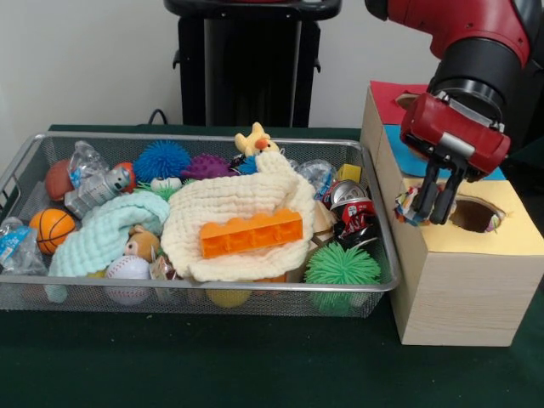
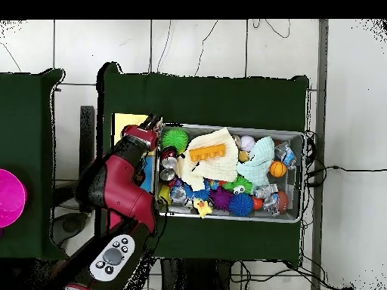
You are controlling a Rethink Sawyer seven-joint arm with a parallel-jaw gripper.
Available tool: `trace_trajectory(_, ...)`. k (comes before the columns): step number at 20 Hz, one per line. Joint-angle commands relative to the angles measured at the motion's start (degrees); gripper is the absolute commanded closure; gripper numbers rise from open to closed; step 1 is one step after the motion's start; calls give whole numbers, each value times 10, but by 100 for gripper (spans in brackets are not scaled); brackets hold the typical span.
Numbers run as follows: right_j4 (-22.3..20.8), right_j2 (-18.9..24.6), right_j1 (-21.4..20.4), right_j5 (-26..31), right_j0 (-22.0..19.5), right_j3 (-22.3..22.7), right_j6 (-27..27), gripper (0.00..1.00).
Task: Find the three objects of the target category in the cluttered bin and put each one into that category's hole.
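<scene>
Green-clothed table (image 1: 255, 365) against pale wall, wire bin (image 1: 195, 293) beside wooden box (image 1: 463, 289), end effector (image 1: 433, 208) seemingly clamped on colourful scrap (image 1: 406, 206).

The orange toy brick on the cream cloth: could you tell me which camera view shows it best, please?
The front view. There the orange toy brick lies unobstructed on the cream cloth, with its studs and long side visible. The overhead view shows the same brick only as a small orange bar on the cloth, with little detail.
</scene>
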Motion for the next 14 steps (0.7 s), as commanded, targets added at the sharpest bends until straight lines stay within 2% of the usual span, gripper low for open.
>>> trace_trajectory(1, 73, 77, 14, 44, 21, 34, 139, 100)
trace_trajectory(7, 90, 79, 22, 36, 31, 29, 139, 100)
trace_trajectory(11, 120, 79, 30, 31, 45, 25, 130, 100)
trace_trajectory(14, 109, 79, 33, 27, 42, 25, 140, 100)
